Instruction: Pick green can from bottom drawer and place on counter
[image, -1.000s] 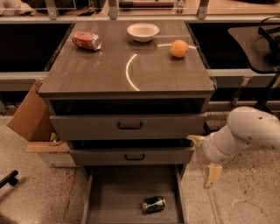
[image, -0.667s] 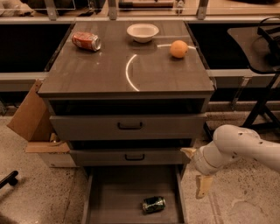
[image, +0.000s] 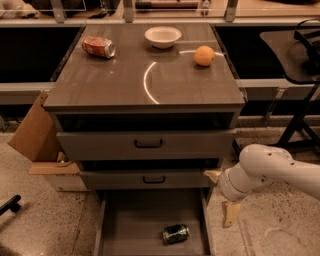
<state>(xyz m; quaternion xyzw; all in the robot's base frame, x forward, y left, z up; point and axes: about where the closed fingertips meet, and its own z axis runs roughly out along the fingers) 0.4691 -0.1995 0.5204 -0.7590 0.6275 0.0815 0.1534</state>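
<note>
The green can (image: 176, 233) lies on its side on the floor of the open bottom drawer (image: 130, 225), near its front right. The counter (image: 115, 80) is the glossy grey-brown cabinet top with a curved white reflection. My gripper (image: 220, 196) hangs at the end of the white arm, just outside the drawer's right edge, above and to the right of the can. Its two tan fingers (image: 229, 214) are spread apart and hold nothing.
On the counter lie a red-orange can (image: 99, 47) at the back left, a white bowl (image: 163, 36) at the back and an orange (image: 204, 55) at the right. Two handled drawers (image: 148, 144) are above the bottom one. A cardboard box (image: 36, 131) stands at the left. A black stand (image: 300, 115) is at the right.
My arm and gripper have moved left and lower, closer to the right side of the open bottom drawer. The green can has not moved.
</note>
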